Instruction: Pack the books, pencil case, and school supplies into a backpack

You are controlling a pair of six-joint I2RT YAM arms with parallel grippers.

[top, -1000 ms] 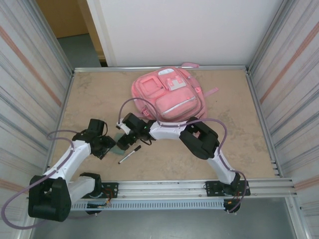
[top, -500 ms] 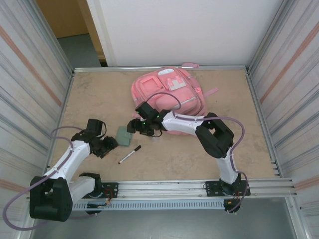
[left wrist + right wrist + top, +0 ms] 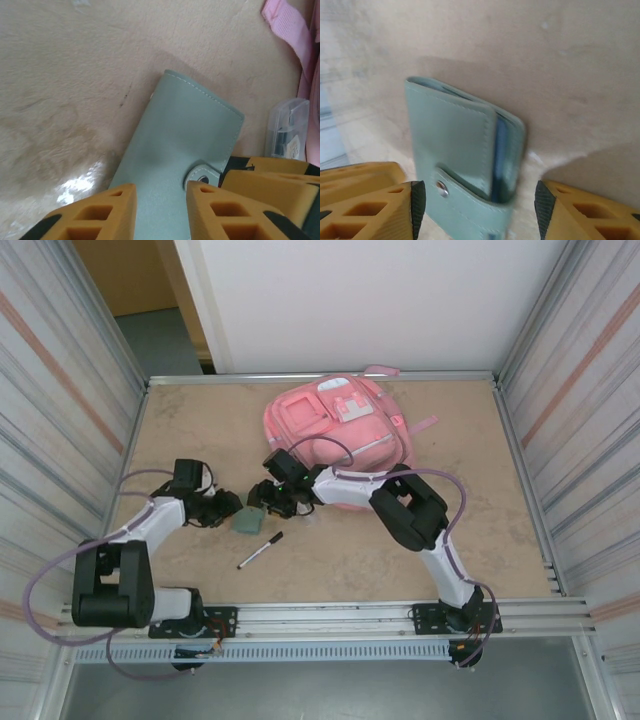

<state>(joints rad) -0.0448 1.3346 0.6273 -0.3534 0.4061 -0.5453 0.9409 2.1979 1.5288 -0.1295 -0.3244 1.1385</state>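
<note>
Straddling grey-green snap wallet (image 3: 465, 150) with right end effector (image 3: 477, 205) wide open, left end effector (image 3: 161, 200) narrowly parted alongside — could clash, or shove wallet away.

The pink backpack (image 3: 340, 430) lies flat at the far middle of the table (image 3: 480, 530), front up, showing white and pale-blue pocket patches and grey zips. Near its front-left corner, apart from it, lies a flat grey-green case (image 3: 247, 523) with stitched edges, held shut by a tab with a metal snap, blue showing at its open side. A black marker (image 3: 260, 550) lies slanted just nearer. A small clear plastic piece (image 3: 287, 127) lies beside the case
</note>
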